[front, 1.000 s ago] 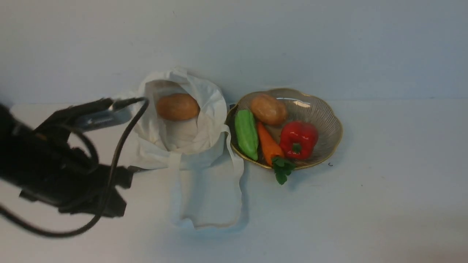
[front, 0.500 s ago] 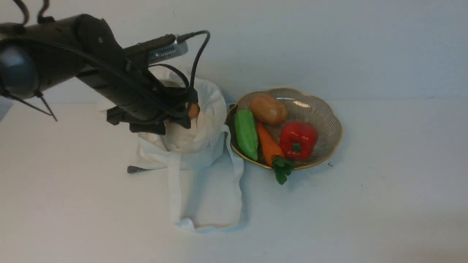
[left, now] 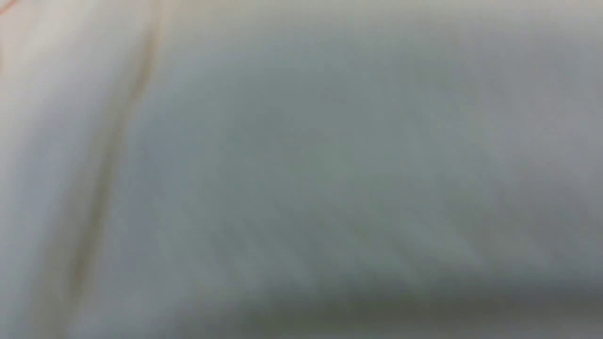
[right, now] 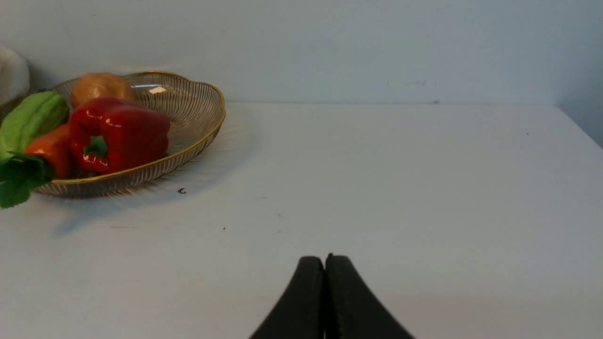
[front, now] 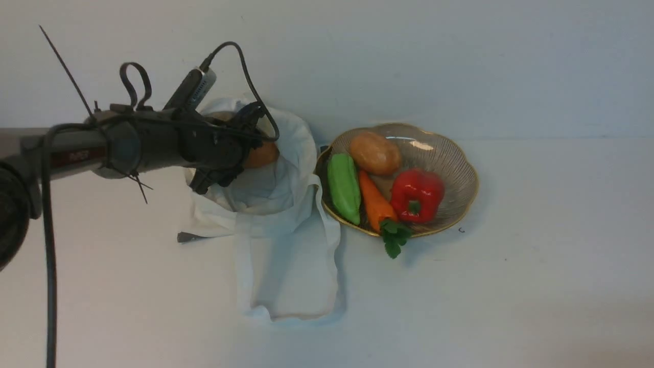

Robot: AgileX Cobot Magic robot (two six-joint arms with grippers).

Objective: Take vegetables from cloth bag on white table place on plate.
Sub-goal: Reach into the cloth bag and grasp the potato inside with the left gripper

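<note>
The off-white cloth bag (front: 286, 214) lies on the white table (front: 511, 286), its mouth at the back. A tan potato (front: 264, 154) sits in the mouth, mostly hidden behind my left gripper (front: 244, 147), which reaches into the bag from the left; its jaws are hidden. The left wrist view shows only blurred cloth (left: 301, 165). The ribbed, gold-rimmed plate (front: 472, 179) stands right of the bag and holds a second potato (front: 375, 152). My right gripper (right: 325, 260) is shut and empty, low over bare table right of the plate (right: 212, 127).
The plate also holds a red bell pepper (front: 416, 195), an orange carrot (front: 374, 203) with leaves over the rim, and a green vegetable (front: 344, 186). The bag's straps trail toward the front. A pale wall runs close behind bag and plate.
My left arm has swung over from the front left and into the bag's mouth. It now covers most of the potato there. The plate and its contents have not moved.
</note>
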